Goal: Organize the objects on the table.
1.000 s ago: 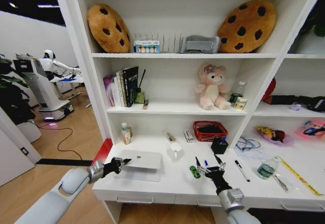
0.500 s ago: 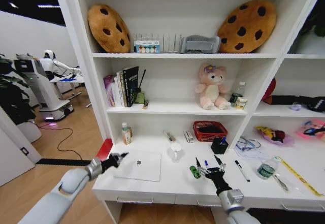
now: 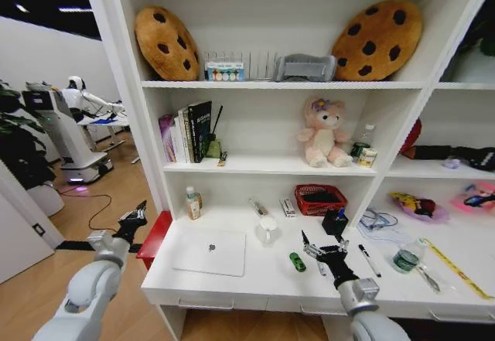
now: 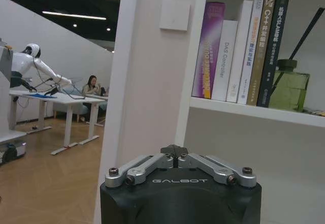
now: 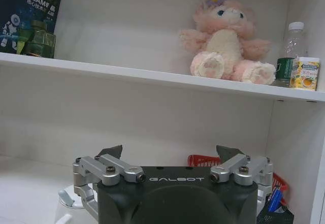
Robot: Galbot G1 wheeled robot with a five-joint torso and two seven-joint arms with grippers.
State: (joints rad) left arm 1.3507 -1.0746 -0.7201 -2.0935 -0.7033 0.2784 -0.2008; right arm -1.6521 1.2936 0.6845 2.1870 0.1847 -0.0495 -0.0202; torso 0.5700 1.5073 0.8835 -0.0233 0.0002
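Head view: laptop (image 3: 210, 251) lies flat on my desk (image 3: 255, 283).
Left gripper (image 3: 135, 217): off the desk's edge, left of the laptop, jaws pressed together.
Right gripper (image 3: 324, 249): right of the laptop, over the desk, jaws spread, nothing between them.
Green item (image 3: 297, 261): between laptop and right gripper.

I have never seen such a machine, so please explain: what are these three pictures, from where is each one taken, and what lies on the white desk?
It is a wheeled robot with two arms. The wide picture comes from a camera on its head, looking down at the white desk. The other two come from cameras on its wrists.

The left gripper is shut, holds nothing, and is off the desk's left end, beside the shelf wall. The right gripper is open and empty, above the desk near the pens.

On the desk lie a closed silver laptop, a tiny green item, a green-labelled bottle, a yellow ruler, and a red basket.
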